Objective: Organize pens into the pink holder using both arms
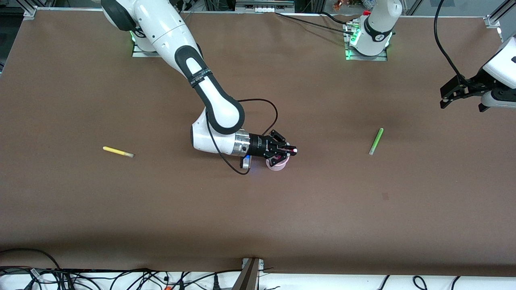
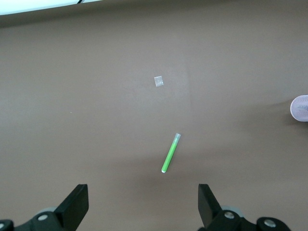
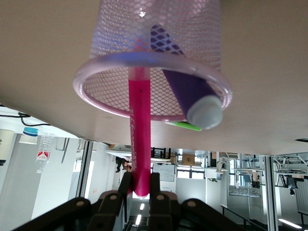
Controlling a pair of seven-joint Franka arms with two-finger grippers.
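Nearest the front camera, mid-bench, the pink holder (image 3: 153, 72) proves to be a round mesh cup with a smooth rim, the dark purple pen (image 3: 185, 86) already leaning inside. The right pincer (image 1: 287, 150), clamped on the smooth magenta pen (image 3: 140, 139), is lowering it in; release comes next. The yellow pen (image 1: 117, 152) and green pen (image 1: 376, 141) lie loose on the matte brown bench (image 1: 258, 209). The left pincer (image 2: 142, 204) waits spread wide and empty above the green one.

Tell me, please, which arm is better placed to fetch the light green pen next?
The left arm, probably. Its open hand hangs over its own end of the table, with the light green pen in sight, while the right hand is shut on the magenta pen at the pink holder.
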